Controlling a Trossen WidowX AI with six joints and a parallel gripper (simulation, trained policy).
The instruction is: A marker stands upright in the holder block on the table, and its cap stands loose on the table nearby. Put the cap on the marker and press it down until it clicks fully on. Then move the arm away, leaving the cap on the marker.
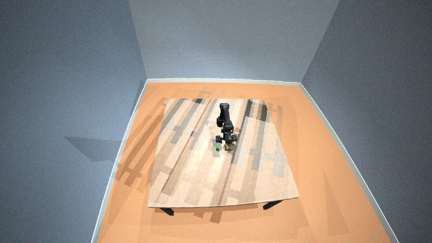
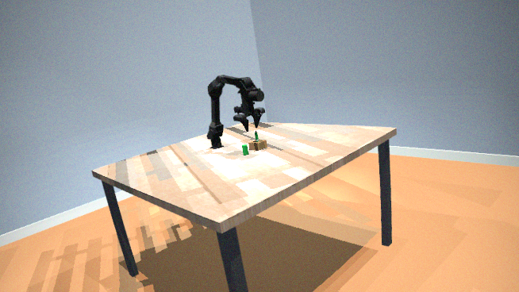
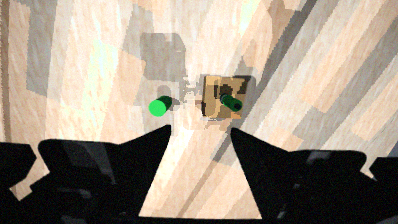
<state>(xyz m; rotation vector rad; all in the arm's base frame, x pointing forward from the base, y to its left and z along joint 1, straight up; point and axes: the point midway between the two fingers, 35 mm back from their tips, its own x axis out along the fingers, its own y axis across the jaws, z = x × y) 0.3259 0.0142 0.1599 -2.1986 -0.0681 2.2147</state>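
Exterior view: a black two-fingered claw (image 1: 228, 142) (image 2: 251, 128) (image 3: 201, 130) above the table, pointing downward, with fingers spread well apart, though short of fully open, and with nothing in hold. Just below the fingertips, apart from both, a slim dark-green marker (image 1: 229, 144) (image 2: 256, 136) (image 3: 232, 103), upright and uncapped. Around its lower end, a small tan-brown wooden-looking holder block (image 1: 228, 148) (image 2: 262, 144) (image 3: 211, 95), flat on the table. Near the block but not touching, a bright-green cylindrical cap (image 1: 217, 148) (image 2: 245, 150) (image 3: 158, 107), loose and upright on the table. In the wrist view, cap and marker toward opposite sides of the picture, with bare wood grain between the fingers. Behind the claw, a black jointed arm (image 1: 226, 115) (image 2: 215, 107), arched up and over from its foot on the table. Beneath everything, a pale wood-topped table (image 1: 191, 195) (image 2: 337, 159) with dark straight legs, striped with shadow. Farther out, orange floor and blue-grey walls.
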